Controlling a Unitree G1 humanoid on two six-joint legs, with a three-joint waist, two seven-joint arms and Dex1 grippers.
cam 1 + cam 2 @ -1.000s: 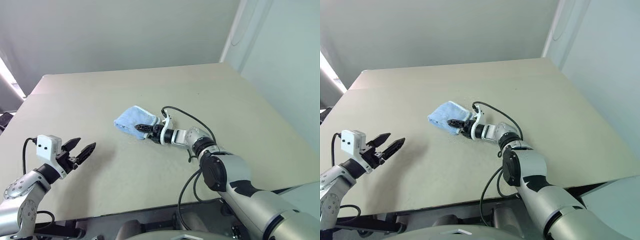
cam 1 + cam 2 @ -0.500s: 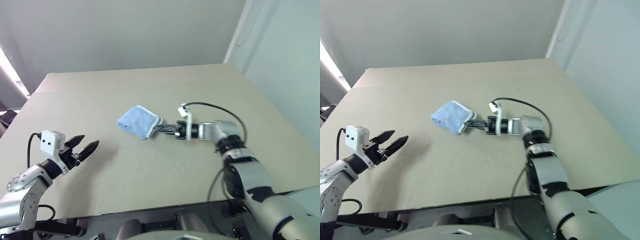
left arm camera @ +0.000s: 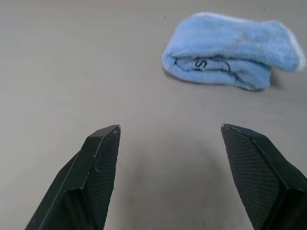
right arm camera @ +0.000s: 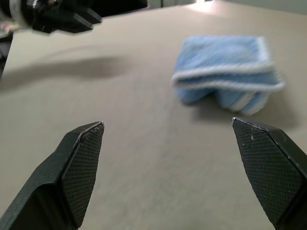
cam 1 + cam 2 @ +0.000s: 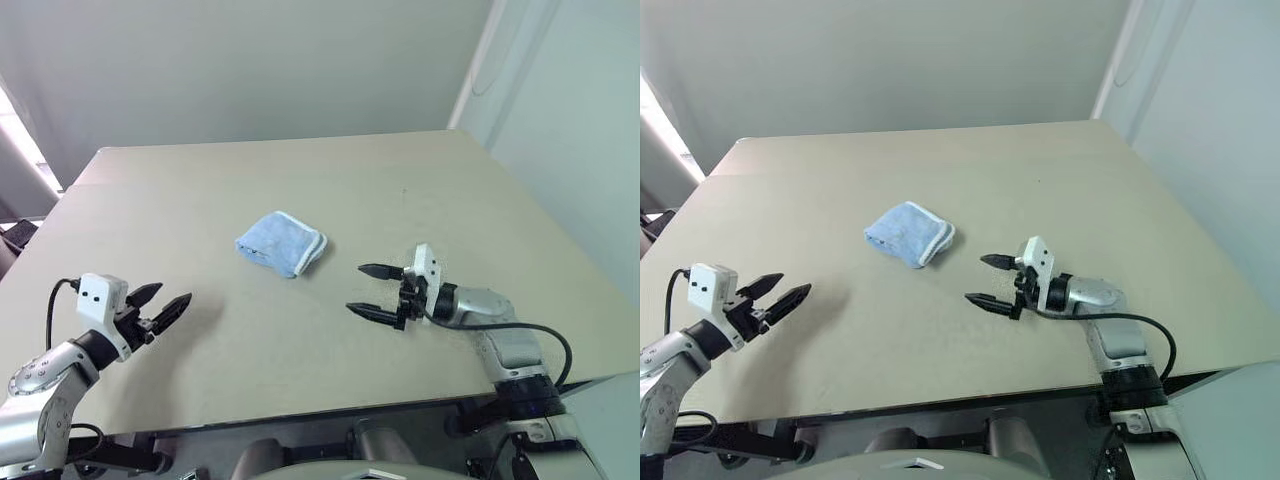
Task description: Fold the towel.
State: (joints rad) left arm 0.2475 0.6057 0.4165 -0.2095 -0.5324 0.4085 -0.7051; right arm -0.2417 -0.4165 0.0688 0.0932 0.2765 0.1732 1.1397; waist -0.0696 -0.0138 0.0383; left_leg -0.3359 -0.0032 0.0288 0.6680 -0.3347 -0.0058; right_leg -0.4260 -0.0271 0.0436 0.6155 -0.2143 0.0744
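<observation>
Near the table's front edge on our right side, our right gripper (image 5: 373, 291) hangs just above the tabletop with its two black fingers spread wide and nothing between them. It points toward our left, across the table. In the right wrist view the fingertips (image 4: 84, 143) stand far apart, with the bare surface between them and the towel beyond.

On our left side, our left gripper (image 5: 160, 304) is also open and empty, its fingers parted less widely than the right one's. It sits low over the front left part of the table, aimed forward and toward the middle. The white camera block (image 5: 97, 294) rides on its wrist, and a black cable loops back from it.

The towel (image 5: 281, 242) lies near the middle of the tan table (image 5: 420, 180), well apart from both grippers and touched by neither. It is a light blue cloth, folded into a small, thick bundle with a white stitched edge along the side facing our right. In the left wrist view we see its rolled end, with layers curled inward and a bit of dark print (image 3: 201, 63) on one fold.
</observation>
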